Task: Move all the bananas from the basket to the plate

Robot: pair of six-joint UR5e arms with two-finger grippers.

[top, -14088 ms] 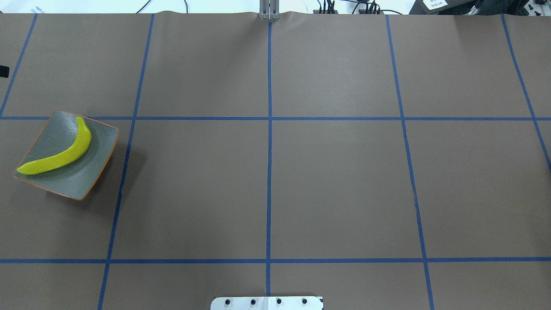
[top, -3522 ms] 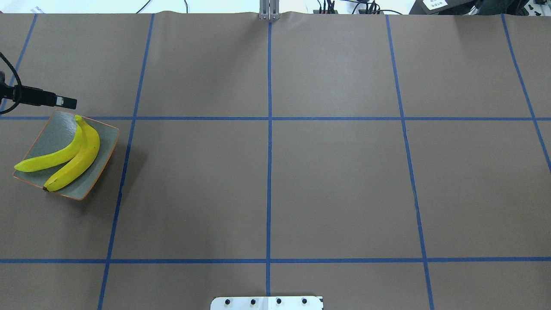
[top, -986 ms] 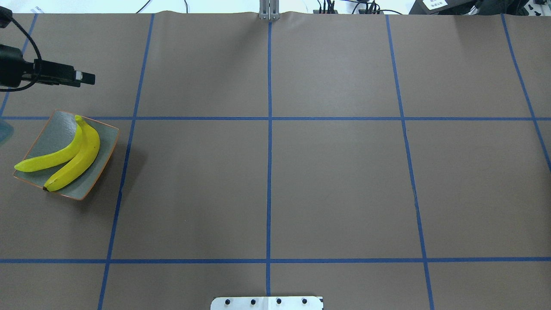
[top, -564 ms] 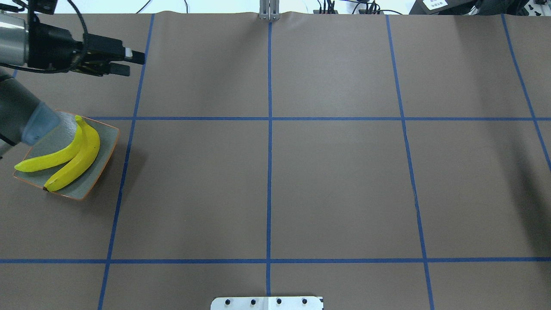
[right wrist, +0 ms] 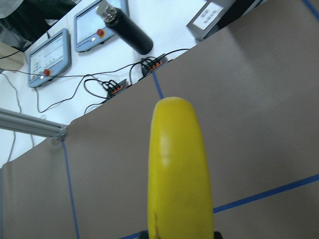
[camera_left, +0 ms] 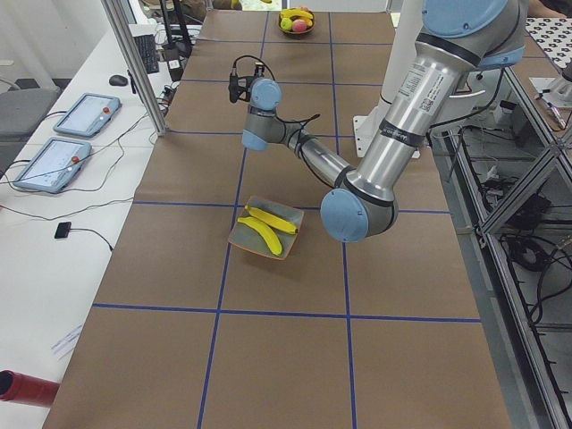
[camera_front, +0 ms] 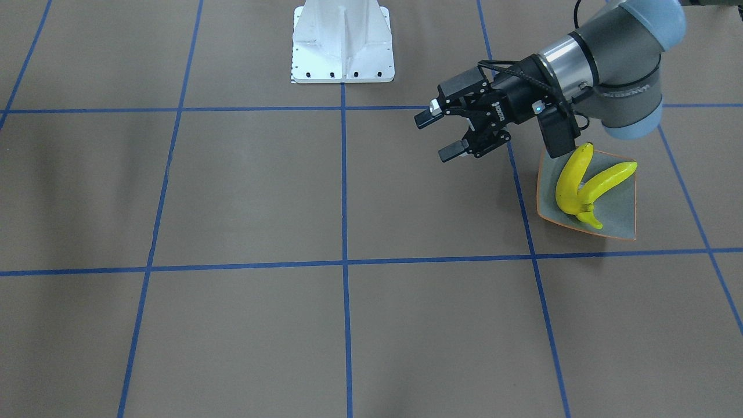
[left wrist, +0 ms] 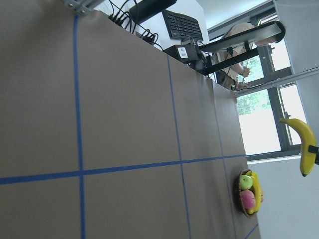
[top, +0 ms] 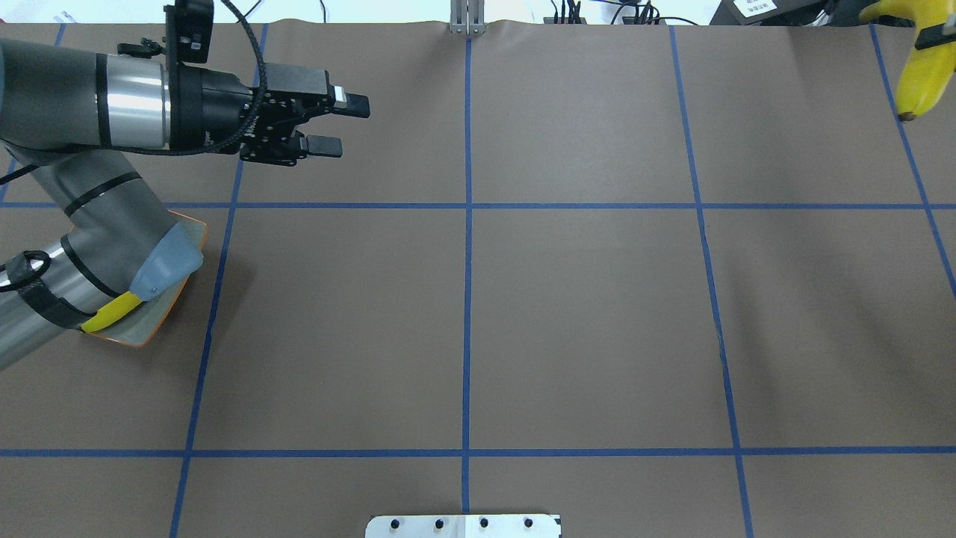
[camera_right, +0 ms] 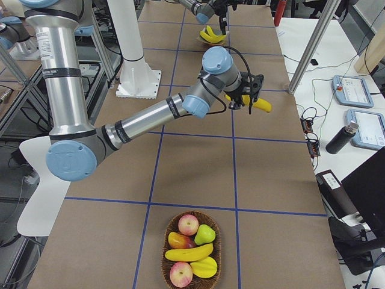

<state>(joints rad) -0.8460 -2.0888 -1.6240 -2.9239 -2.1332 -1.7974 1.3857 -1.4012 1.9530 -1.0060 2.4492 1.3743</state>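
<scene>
Overhead exterior, plate (top: 166, 320) at left edge half under left arm, two bananas (camera_front: 582, 184) lying on it, left gripper (top: 340, 127) spread and empty above tabletop (top: 582, 314), right gripper (camera_right: 246, 101) far right clamped on third banana (top: 923, 73) held aloft, arm lettering unreadable

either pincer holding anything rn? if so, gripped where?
Right pincer is shut on a banana, gripped partway along its body, not at a tip; the exact spot is hard to tell. Left pincer is open and empty.
</scene>
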